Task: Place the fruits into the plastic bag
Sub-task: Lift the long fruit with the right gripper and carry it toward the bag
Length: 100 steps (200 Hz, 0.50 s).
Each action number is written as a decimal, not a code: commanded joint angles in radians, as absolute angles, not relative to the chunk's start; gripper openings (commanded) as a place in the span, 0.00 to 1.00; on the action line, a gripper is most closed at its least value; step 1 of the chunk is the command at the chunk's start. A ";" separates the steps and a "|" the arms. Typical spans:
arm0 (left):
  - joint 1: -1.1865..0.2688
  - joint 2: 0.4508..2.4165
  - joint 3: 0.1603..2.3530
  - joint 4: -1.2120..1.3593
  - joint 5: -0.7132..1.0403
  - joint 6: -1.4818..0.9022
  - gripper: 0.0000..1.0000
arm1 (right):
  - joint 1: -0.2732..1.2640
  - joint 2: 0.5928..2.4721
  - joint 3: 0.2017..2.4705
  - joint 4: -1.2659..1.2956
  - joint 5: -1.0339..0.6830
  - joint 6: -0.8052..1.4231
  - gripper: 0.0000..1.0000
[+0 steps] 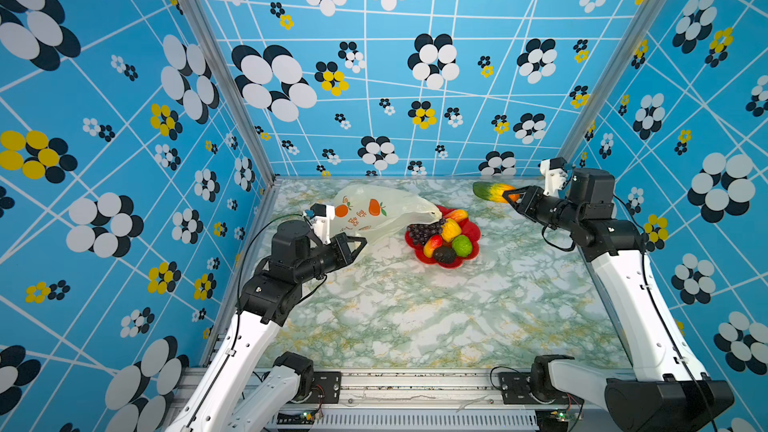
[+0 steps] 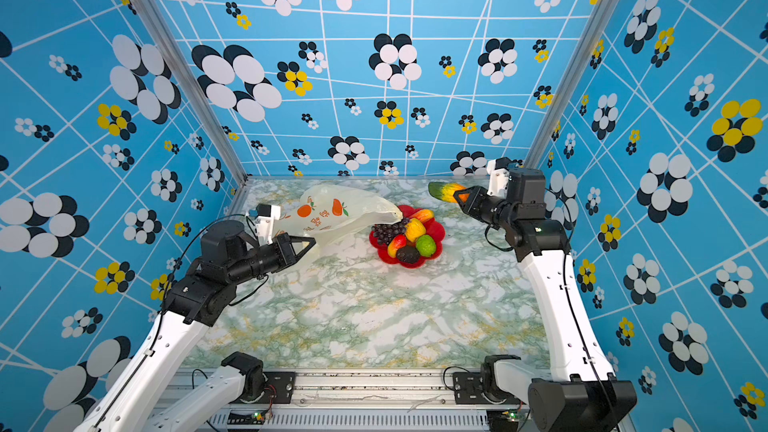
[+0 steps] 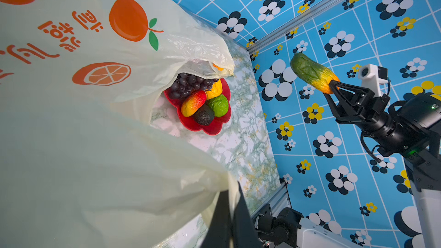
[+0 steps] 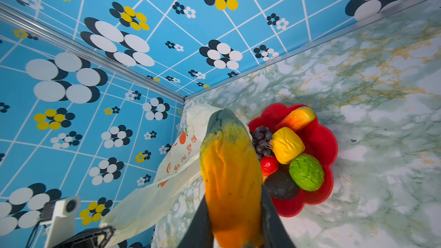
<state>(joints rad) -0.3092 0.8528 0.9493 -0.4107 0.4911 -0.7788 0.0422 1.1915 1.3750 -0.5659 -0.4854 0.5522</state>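
The plastic bag [image 1: 374, 211] [image 2: 332, 211], cream with orange-fruit prints, lies at the back left, its mouth facing the plate. My left gripper [image 1: 361, 241] [image 3: 232, 187] is shut on the bag's near edge, holding it lifted. My right gripper [image 1: 509, 194] [image 4: 233, 199] hovers at the back right, above the table, shut on the orange end of the orange-green fruit [image 1: 490, 191] [image 3: 311, 72] [image 4: 229, 158]. The grapes [image 1: 424, 231], yellow pepper [image 1: 451, 229], lime [image 1: 462, 245], a mango [image 1: 432, 245] and the dark avocado-like fruit [image 1: 444, 255] are piled on the plate.
The red flower-shaped plate [image 1: 474, 231] sits mid-table, just right of the bag's mouth, with another mango [image 1: 457, 214] at its back. The marble-patterned table [image 1: 415, 317] is walled at the left, back and right by blue flowered panels.
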 commanded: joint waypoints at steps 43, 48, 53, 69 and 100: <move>-0.328 0.879 0.932 -0.365 0.511 -0.798 0.00 | 0.107 1.158 1.382 -0.451 -0.626 0.688 0.09; -0.329 0.882 0.932 -0.363 0.511 -0.798 0.00 | 0.148 1.163 1.381 -0.451 -0.624 0.687 0.08; -0.330 0.885 0.931 -0.362 0.511 -0.798 0.00 | 0.164 1.169 1.378 -0.447 -0.621 0.688 0.08; -0.332 0.899 0.934 -0.355 0.511 -0.799 0.00 | 0.216 1.192 1.360 -0.433 -0.607 0.691 0.08; -0.342 0.920 0.935 -0.326 0.511 -0.812 0.00 | 0.338 1.259 1.333 -0.398 -0.580 0.700 0.06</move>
